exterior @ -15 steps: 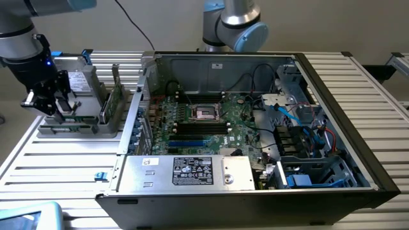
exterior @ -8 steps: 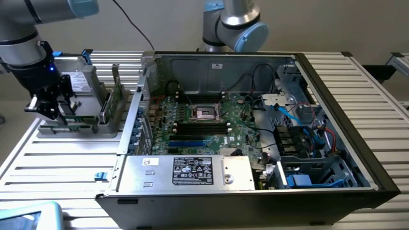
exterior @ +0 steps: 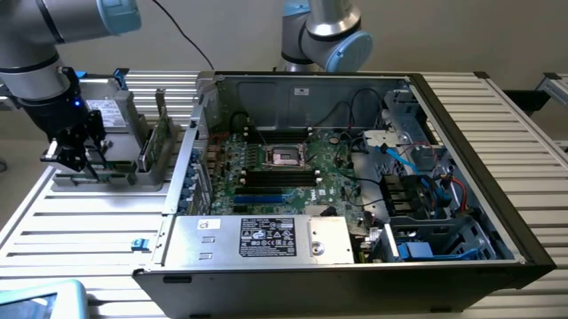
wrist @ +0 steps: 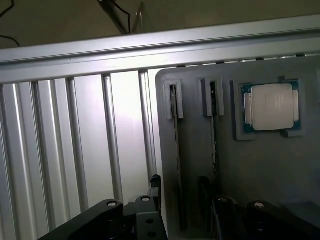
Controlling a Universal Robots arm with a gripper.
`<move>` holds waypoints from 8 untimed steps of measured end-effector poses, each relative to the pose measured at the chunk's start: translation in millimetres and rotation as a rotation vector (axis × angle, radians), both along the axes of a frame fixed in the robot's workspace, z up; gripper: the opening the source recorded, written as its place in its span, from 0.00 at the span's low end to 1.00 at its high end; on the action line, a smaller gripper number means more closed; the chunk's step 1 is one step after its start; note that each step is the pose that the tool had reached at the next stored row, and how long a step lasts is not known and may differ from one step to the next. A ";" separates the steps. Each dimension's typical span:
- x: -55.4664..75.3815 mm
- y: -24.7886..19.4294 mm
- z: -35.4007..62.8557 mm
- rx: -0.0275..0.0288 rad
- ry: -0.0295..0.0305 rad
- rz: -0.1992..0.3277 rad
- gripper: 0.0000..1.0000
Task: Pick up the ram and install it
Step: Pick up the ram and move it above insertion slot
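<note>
ram sits edgewise in holder under gripper.

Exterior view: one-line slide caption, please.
Pincer at the grey parts holder, where the ram stands on edge, beside the open computer case and its exposed motherboard.

No legible text (power-supply label too small)
</note>
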State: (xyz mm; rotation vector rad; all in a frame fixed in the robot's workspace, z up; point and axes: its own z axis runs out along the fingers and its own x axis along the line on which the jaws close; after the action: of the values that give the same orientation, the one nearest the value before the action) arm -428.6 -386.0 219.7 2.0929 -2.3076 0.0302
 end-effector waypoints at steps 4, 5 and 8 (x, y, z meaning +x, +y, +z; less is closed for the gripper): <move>0.0 0.0 -0.1 -0.0001 0.0002 0.000 0.43; 0.0 0.0 -0.1 -0.0001 0.0001 0.000 0.43; -0.7 0.0 -0.7 0.0000 -0.0071 0.000 0.43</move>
State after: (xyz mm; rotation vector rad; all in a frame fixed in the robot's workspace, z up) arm -429.3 -386.0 219.0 2.0963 -2.3115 0.0377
